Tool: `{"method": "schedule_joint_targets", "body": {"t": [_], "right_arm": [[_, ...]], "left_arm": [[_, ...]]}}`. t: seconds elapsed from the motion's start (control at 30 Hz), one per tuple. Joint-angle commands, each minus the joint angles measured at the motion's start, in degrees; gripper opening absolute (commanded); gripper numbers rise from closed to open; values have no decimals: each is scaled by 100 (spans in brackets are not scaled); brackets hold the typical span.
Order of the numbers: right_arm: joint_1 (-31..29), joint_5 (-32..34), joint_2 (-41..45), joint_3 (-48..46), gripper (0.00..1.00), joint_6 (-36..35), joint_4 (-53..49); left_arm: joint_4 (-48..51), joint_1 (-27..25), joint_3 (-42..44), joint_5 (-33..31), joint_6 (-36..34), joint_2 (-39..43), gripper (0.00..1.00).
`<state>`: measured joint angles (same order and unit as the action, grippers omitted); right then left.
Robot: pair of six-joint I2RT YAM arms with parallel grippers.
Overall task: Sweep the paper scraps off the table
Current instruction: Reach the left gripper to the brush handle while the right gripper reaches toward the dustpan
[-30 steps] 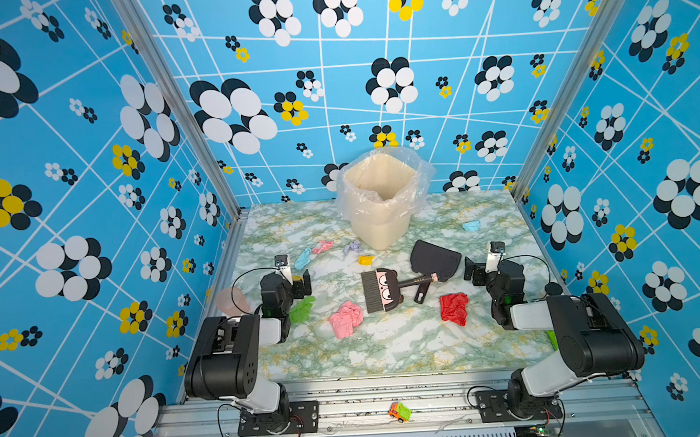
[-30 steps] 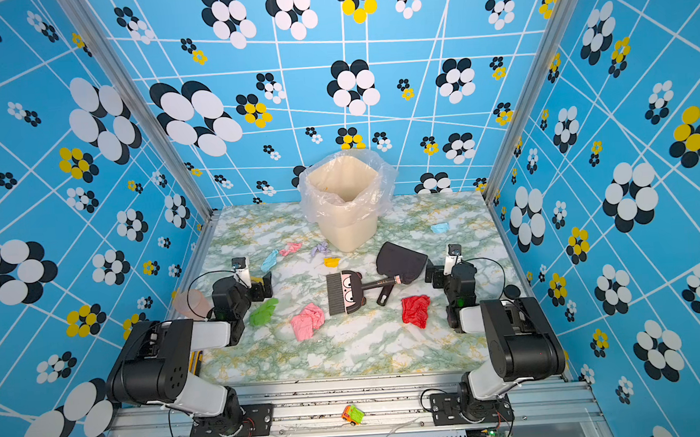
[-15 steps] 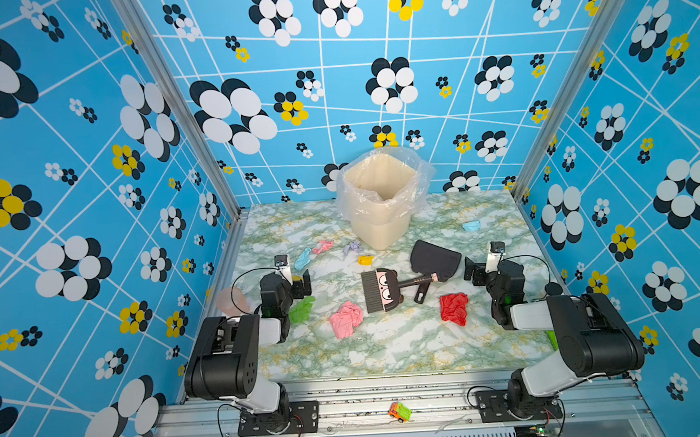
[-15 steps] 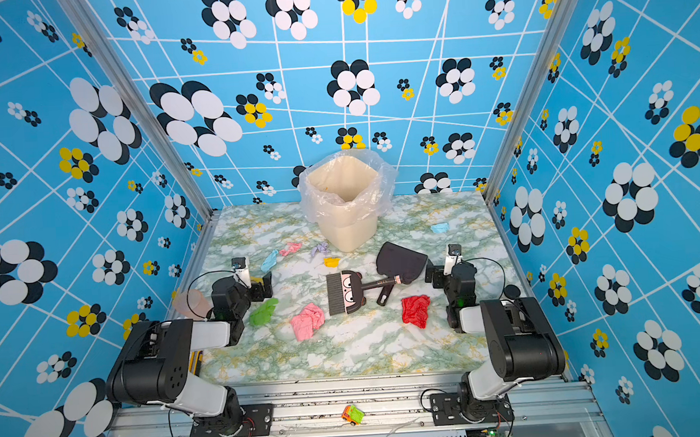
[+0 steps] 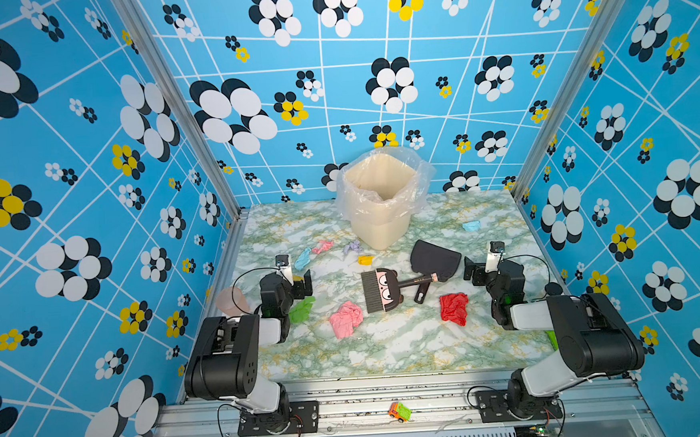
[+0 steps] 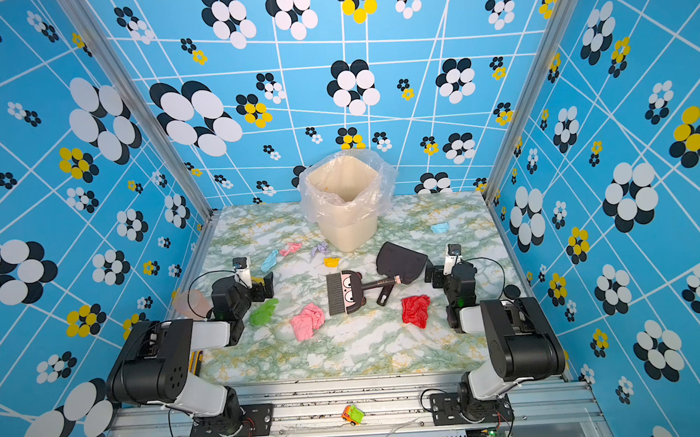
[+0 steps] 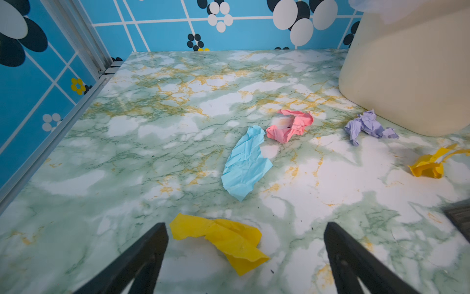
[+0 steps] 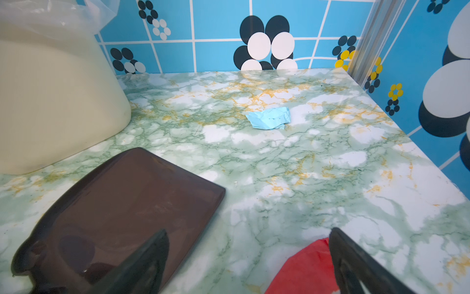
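Paper scraps lie scattered on the marble table [image 5: 389, 350]: a green wad [image 5: 302, 310], a pink wad [image 5: 345, 319], a red wad [image 5: 453, 308], and small light blue [image 7: 244, 163], pink [image 7: 290, 126], lavender [image 7: 366, 126] and yellow [image 7: 429, 165] pieces. Another light blue scrap [image 8: 269, 118] lies far right. My left gripper [image 7: 246, 226] stands open low over the table, a flat yellow scrap [image 7: 229, 239] lying between its fingers, untouched. My right gripper [image 8: 248, 231] is open and holds nothing, between the dustpan and the red wad [image 8: 305, 269].
A cream bin [image 5: 382, 203] lined with clear plastic stands at the back middle. A dark dustpan [image 5: 434, 260] and a face-printed brush [image 5: 380, 294] lie mid-table. A pink cup [image 5: 230, 301] sits by the left rail. A toy car [image 5: 398, 412] rests on the front rail.
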<state>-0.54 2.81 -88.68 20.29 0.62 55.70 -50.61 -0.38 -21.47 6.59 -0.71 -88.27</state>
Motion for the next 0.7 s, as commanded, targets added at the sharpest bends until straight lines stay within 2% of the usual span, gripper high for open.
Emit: {"method": "schedule_joint_targets", "body": {"t": [0.0, 0.1, 0.23, 0.37, 0.47, 0.67], "right_arm": [[40, -213, -61, -158, 99, -70, 368], [39, -302, -68, -93, 99, -125, 257], [36, -375, 67, 80, 99, -147, -156], [36, -614, 343, 519, 99, -208, -1261], [37, -960, 567, 1076, 99, -334, -2378], [36, -1372, 1103, 2123, 99, -738, -4234]], "left_arm": [[518, 47, -217, 656, -203, 355, 99], [1405, 38, -507, 1050, -360, 810, 99], [2109, -84, -717, 1492, -732, 1281, 99], [3265, -471, -1107, 1643, -1214, 1823, 99], [4033, -947, -1406, 1481, -1800, 1999, 99], [4866, -1755, -1967, 1655, -2284, 1779, 99]]}}
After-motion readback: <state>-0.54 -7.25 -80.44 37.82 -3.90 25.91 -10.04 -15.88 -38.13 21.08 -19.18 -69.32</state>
